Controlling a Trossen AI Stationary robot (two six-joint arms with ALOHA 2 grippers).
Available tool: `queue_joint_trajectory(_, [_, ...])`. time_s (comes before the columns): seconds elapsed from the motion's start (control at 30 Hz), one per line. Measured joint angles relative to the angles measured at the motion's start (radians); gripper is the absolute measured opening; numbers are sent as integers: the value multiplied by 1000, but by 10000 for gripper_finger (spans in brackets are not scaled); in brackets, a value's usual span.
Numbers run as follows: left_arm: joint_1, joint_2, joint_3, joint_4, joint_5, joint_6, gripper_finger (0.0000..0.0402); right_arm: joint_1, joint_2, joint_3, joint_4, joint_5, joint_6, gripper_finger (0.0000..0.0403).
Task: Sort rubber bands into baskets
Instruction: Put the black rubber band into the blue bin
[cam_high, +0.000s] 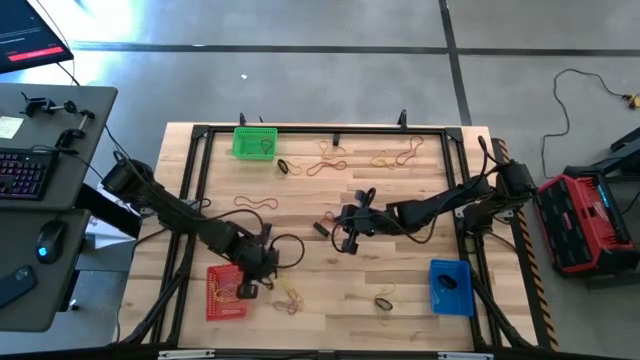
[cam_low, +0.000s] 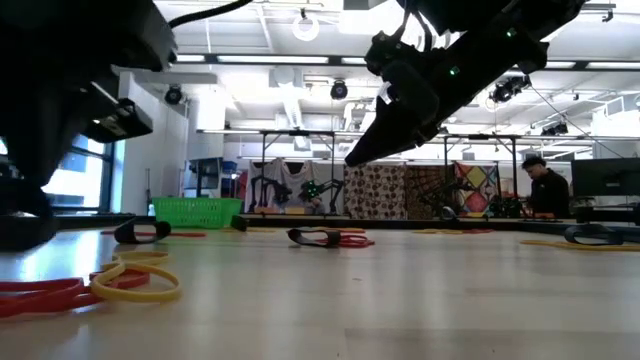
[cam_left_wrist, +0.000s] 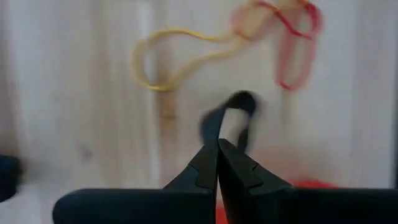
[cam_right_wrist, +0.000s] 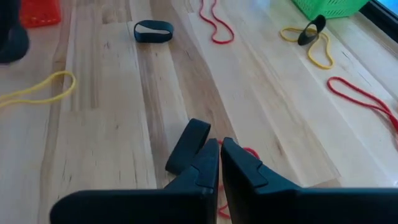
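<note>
**Both grippers closed over the table**

Left gripper sits lower left of centre in the high view, beside the red basket; its fingers are pressed together, seemingly pinching a black rubber band, though that view is blurred. Right gripper hangs near the table's middle, fingers together and empty. Green basket stands upper left, blue basket lower right. Loose rubber bands lie scattered across the wooden table.
</note>
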Motion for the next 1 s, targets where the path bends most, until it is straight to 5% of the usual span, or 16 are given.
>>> queue_joint_trajectory(0.13, [-2, 0, -2, 32, 79, 77, 0, 0, 0, 0, 0, -76, 23, 7])
queue_joint_trajectory(0.37, [36, -1, -114, 462, 95, 90, 0, 16, 0, 0, 4, -127, 46, 8])
queue_joint_trajectory(0.6, [99, -1, -214, 746, -120, 33, 0, 109, 0, 0, 60, -73, 18, 17])
queue_joint_trajectory(0.73, [129, -1, -214, 829, -277, 38, 0, 193, 0, 0, 131, 6, -17, 62])
queue_joint_trajectory(1.0, [196, -1, -213, 1005, -343, 48, 0, 282, 2, 0, 182, 271, -43, 184])
